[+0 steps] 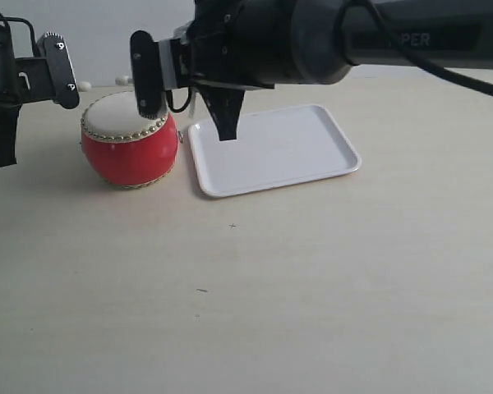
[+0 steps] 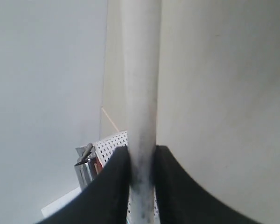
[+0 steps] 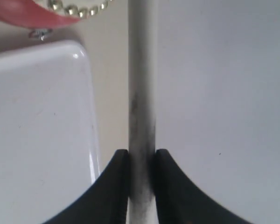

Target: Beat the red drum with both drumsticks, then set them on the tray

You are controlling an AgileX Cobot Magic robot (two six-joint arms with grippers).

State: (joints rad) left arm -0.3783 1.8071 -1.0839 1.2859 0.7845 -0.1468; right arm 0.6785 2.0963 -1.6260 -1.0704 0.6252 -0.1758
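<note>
- the red drum (image 1: pixel 130 148) stands on the table (image 1: pixel 255 295) between the two pincers, lower than both, cream skin up and ringed with gold studs (image 3: pixel 77 8).
- the tray (image 1: pixel 279 152) lies flat just beside the drum, under the right pincer (image 3: pixel 141 155); nothing lies in the part of it that shows.
- right drumstick (image 3: pixel 141 84): clamped between the right pincer's two black fingers (image 3: pixel 113 191), running straight out ahead of them past the tray's rounded corner. the drum's red edge shows off to one side of its far part. dark smudges mark the wood near the fingers.
- left drumstick (image 2: pixel 140 88): pinched the same way by the left pincer (image 2: pixel 141 156), pads tight on both sides. it points out over bare tabletop towards the grey wall (image 2: pixel 42 93).
- right arm (image 1: pixel 337 37): reaches in from the right, high and about level above the table. its wrist is over the gap between drum and tray, and one finger hangs down over the tray's drum-side edge.
- left arm (image 1: pixel 8 70): comes in at the left edge, raised, with its wrist block beside the drum's top.
- a white perforated panel (image 2: pixel 109 144) shows past the left pincer's fingers.
</note>
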